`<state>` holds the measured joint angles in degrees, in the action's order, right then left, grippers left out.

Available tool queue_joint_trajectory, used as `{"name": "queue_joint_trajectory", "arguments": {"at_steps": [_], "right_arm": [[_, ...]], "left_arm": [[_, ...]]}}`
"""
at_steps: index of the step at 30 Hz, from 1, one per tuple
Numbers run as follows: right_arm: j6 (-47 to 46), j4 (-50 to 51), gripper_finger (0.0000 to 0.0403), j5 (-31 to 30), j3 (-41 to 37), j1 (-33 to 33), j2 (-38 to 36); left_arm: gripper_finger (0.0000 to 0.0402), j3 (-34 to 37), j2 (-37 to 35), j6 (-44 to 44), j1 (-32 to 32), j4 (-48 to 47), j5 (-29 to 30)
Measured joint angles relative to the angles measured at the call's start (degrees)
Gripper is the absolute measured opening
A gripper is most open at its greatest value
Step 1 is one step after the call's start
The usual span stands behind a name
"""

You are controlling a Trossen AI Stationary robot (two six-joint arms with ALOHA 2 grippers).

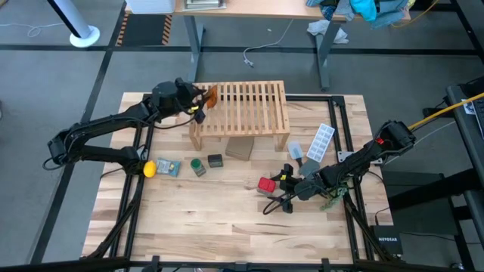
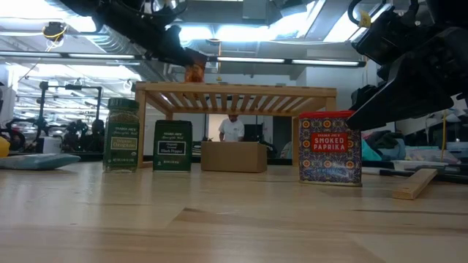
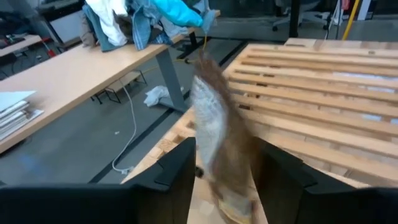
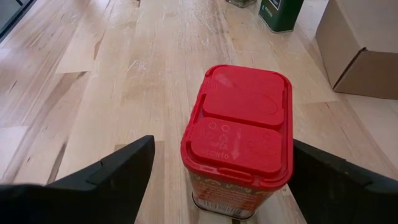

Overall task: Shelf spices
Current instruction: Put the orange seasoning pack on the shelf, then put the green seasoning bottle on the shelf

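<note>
The left hand (image 1: 203, 102) stood over the shelf's (image 1: 249, 106) left end, fingers parted around the orange packet (image 3: 217, 140). The right hand (image 4: 217, 168), fingers spread wide, straddled the red jar (image 4: 239, 134) near the shelf's front.

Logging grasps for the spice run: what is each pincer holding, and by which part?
Left pincer brackets the orange packet's lower end above the shelf; a firm hold cannot be told. Right pincer straddles the red jar, open.

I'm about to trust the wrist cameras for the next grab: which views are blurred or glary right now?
Left wrist view: the orange packet between the fingers is smeared by motion blur, the shelf slats behind it soft. Right wrist view: sharp on the red jar lid. Low view: ceiling lights glare bright, leaving the arms in silhouette. High view: even light, no glare.
</note>
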<state>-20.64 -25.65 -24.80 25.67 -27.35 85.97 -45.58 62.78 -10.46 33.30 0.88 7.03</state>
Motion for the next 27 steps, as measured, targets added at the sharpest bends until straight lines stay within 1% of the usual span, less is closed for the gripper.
{"name": "queue_joint_trajectory", "arguments": {"at_steps": [4,11,21,27], "right_arm": [[0.00,0.00,0.0342,0.02,0.00,0.00,0.00],[0.00,0.00,0.0342,0.01,0.00,0.00,0.02],[0.00,0.01,0.0342,0.00,0.00,0.00,0.01],[0.00,0.02,0.0342,0.00,0.00,0.00,0.00]], "left_arm": [[0.0143,0.00,0.00,0.03,-0.02,1.87,0.00],[0.0143,0.01,0.00,0.04,-0.02,2.46,0.00],[0.0143,0.02,-0.02,2.92,-0.04,10.38,-0.31],[0.0143,0.02,-2.38,3.58,-0.94,10.52,-0.88]]}}
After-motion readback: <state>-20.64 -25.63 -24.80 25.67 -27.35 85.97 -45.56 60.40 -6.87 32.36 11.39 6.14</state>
